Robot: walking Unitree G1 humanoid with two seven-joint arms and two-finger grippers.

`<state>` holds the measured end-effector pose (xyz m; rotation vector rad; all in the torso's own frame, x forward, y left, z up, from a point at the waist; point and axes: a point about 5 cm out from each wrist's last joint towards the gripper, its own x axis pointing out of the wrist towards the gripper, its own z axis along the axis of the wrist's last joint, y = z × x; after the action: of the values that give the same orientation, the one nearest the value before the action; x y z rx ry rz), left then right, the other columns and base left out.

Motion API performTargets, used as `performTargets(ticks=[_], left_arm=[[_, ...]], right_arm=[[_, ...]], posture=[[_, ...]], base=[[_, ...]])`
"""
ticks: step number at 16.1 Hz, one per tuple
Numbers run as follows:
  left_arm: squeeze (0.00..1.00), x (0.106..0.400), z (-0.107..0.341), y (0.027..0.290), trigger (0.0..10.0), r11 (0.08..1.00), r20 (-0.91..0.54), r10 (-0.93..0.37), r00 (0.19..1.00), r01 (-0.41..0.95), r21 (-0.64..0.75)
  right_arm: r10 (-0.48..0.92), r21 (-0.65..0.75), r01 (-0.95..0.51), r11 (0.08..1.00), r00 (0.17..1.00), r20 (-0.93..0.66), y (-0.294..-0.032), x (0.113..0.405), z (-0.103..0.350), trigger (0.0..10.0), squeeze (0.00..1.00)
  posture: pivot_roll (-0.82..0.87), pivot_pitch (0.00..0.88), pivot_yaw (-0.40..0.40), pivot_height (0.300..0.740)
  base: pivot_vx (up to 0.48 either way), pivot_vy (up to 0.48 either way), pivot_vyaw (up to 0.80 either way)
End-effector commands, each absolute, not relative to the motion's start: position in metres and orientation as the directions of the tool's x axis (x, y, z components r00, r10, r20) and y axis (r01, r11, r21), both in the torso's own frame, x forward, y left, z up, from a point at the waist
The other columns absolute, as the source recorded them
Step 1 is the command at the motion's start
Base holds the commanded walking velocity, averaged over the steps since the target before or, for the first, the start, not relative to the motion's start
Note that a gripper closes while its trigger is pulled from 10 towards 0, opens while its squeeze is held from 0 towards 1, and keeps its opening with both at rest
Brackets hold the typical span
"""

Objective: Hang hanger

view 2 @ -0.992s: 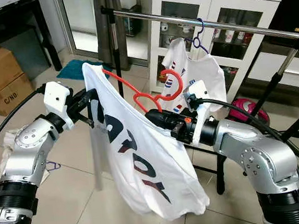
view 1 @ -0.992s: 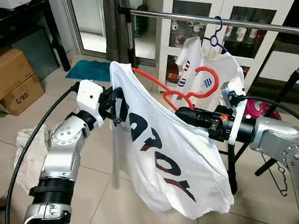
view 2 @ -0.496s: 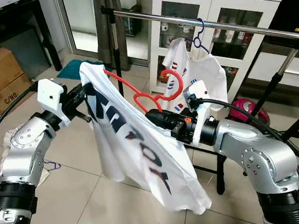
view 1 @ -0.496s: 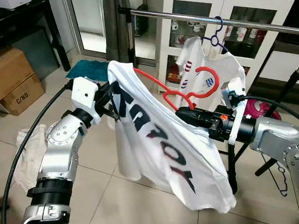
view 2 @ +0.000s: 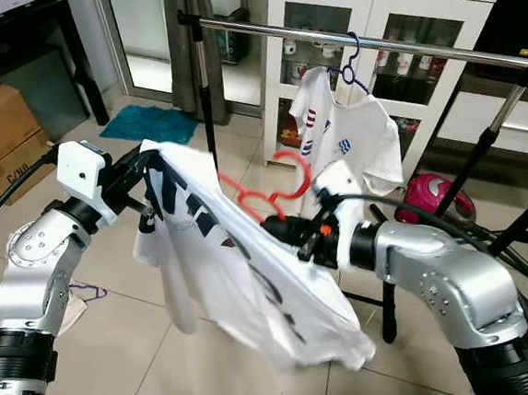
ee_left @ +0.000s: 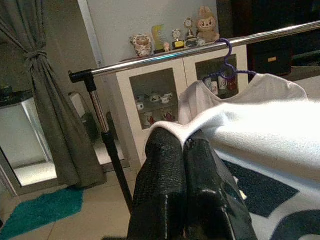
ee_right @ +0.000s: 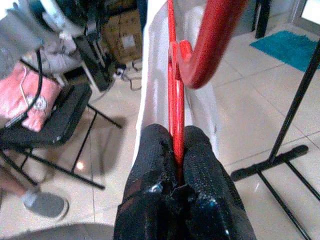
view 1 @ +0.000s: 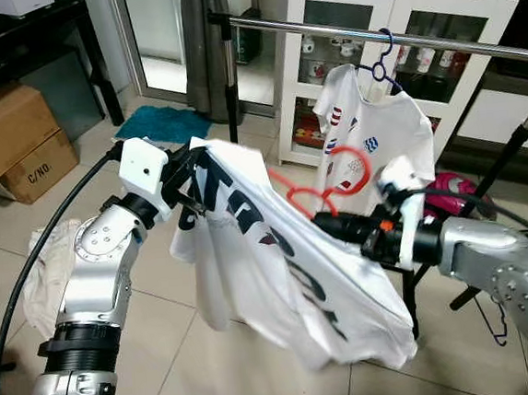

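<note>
Right gripper [view 1: 326, 224] rotated, red hanger [view 1: 323, 185] tilted.

A cardboard box [view 1: 4, 137] sits near a teal mat [view 1: 160, 124].

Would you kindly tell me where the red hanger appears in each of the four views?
Left eye view: red hanger, centre, its hook well below the rail.
Right eye view: centre.
Left wrist view: not in it.
Right wrist view: top centre, between the fingers.
Shared landmark: metal rail.
</note>
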<state>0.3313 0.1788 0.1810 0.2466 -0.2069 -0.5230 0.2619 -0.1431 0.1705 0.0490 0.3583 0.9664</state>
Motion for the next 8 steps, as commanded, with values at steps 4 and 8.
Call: performTargets(ticks=[4, 8], left_arm=[[0.00, 0.331, 0.185, 0.177, 0.0, 0.808, 0.111, -0.553, 0.826, 0.500, 0.311], [0.00, 0.317, 0.175, 0.156, 0.0, 0.733, 0.088, -0.662, 0.744, 0.617, 0.287]], right_arm=[[0.809, 0.197, -0.788, 0.583, 0.539, -0.235, -0.140, 0.263, 0.173, 10.0, 0.00], [0.783, 0.243, -0.744, 0.622, 0.601, -0.162, -0.140, 0.271, 0.178, 10.0, 0.00]], posture=[[0.08, 0.000, -0.027, 0.740], [0.08, 0.000, -0.022, 0.740]], base=[[0.000, 0.000, 0.00], [0.000, 0.000, 0.00]])
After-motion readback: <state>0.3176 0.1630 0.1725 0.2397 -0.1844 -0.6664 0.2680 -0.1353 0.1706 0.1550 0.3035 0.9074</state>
